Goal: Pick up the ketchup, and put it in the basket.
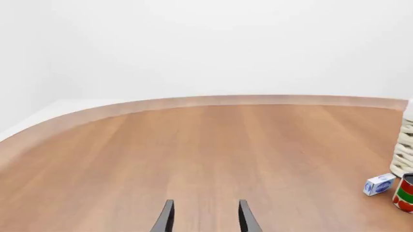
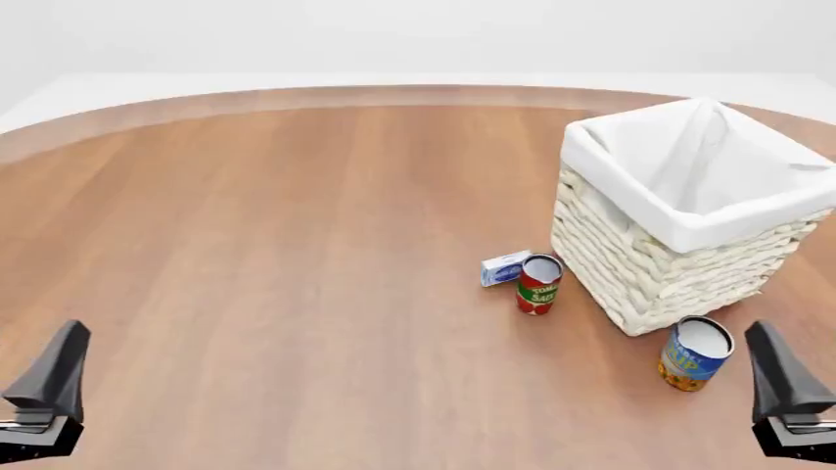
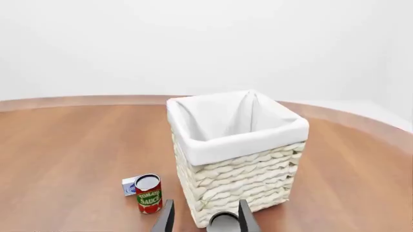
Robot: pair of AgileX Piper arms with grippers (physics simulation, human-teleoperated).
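Observation:
The ketchup is out of view in all three views. The basket (image 2: 692,230), cream woven wicker with a white cloth liner, stands at the right of the table; it also fills the middle of the right wrist view (image 3: 232,140), and its edge shows in the left wrist view (image 1: 405,145). My left gripper (image 1: 205,218) is open over bare wood, at the near left corner in the front view (image 2: 50,387). My right gripper (image 3: 206,220) is open too, near the front right (image 2: 784,387), short of the basket, holding nothing.
A red-and-green tomato sauce can (image 2: 537,284) (image 3: 148,194) and a small blue-and-white box (image 2: 502,267) (image 3: 130,185) sit left of the basket. A blue-and-yellow can (image 2: 692,353) stands in front of the basket, close to my right gripper. The table's far edge curves.

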